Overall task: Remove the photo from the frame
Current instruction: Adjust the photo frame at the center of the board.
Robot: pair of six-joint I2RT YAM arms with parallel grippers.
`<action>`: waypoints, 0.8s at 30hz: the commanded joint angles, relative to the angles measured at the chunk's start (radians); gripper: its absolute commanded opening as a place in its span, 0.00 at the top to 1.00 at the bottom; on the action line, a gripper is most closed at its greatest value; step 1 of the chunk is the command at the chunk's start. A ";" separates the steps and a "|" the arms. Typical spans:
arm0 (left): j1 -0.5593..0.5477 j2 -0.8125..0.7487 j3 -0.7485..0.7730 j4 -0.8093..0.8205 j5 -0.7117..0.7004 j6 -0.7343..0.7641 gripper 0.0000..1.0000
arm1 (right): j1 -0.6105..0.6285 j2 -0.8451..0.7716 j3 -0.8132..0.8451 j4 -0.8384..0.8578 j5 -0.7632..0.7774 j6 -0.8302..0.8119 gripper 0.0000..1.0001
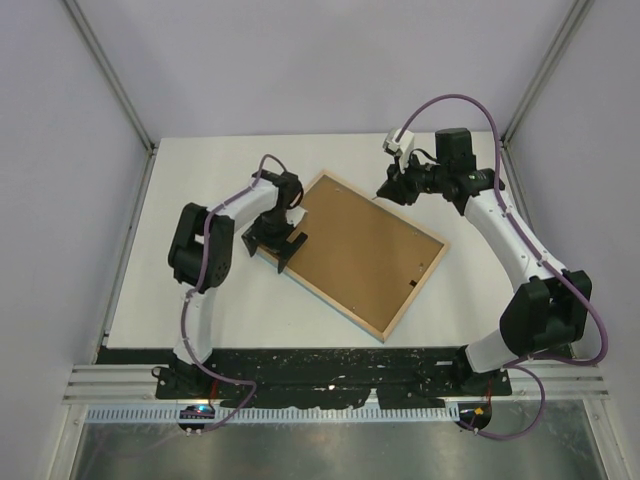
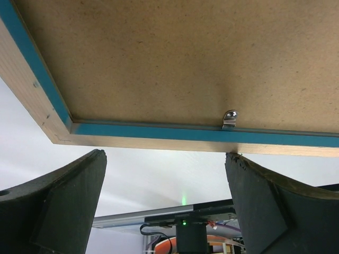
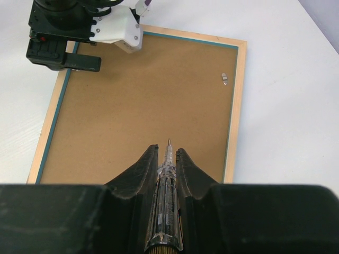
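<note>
The frame [image 1: 330,304] lies face down on the table, its light wood back and blue inner lip [image 2: 159,130] showing. A plain brown backing board [image 1: 355,250] fills it, so the photo is hidden. My left gripper [image 1: 278,248] stands open at the frame's left corner. In the left wrist view its fingers [image 2: 69,196] straddle bare table just off the wooden edge, with nothing between them [image 2: 165,153]. My right gripper [image 1: 393,188] hovers over the frame's far edge. It is shut [image 3: 167,150] on a slim clear-handled tool [image 3: 165,185] whose metal tip points down at the board.
A small metal retaining clip [image 2: 229,118] sits on the blue lip, bent over the board's edge. Another clip [image 3: 224,79] shows near the opposite side. The white table [image 1: 200,300] ends at grey walls on the left, right and back. The arm bases stand along the near edge.
</note>
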 commanded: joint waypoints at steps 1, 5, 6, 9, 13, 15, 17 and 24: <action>0.001 0.095 0.168 0.007 -0.018 -0.014 0.02 | -0.001 -0.044 0.028 0.015 0.005 -0.003 0.92; 0.001 0.212 0.377 -0.076 -0.016 -0.026 0.01 | -0.001 -0.041 0.029 0.012 0.010 -0.009 0.92; 0.003 0.236 0.435 -0.097 -0.021 -0.034 0.01 | 0.001 -0.039 0.029 0.012 0.008 -0.008 0.92; 0.004 0.298 0.569 -0.119 -0.064 -0.046 0.00 | 0.001 -0.029 0.024 0.015 0.005 -0.012 0.92; 0.021 0.319 0.670 -0.111 -0.096 -0.078 0.00 | 0.002 0.003 0.010 0.035 -0.015 -0.029 0.92; 0.039 0.290 0.664 -0.084 -0.075 -0.091 0.00 | 0.001 0.022 0.002 0.035 -0.047 -0.072 0.92; 0.061 0.249 0.643 -0.042 -0.041 -0.101 0.00 | 0.005 0.039 -0.014 0.037 -0.059 -0.119 0.92; 0.102 0.170 0.606 0.012 0.046 -0.114 0.00 | 0.066 0.146 0.016 -0.035 -0.081 -0.310 0.92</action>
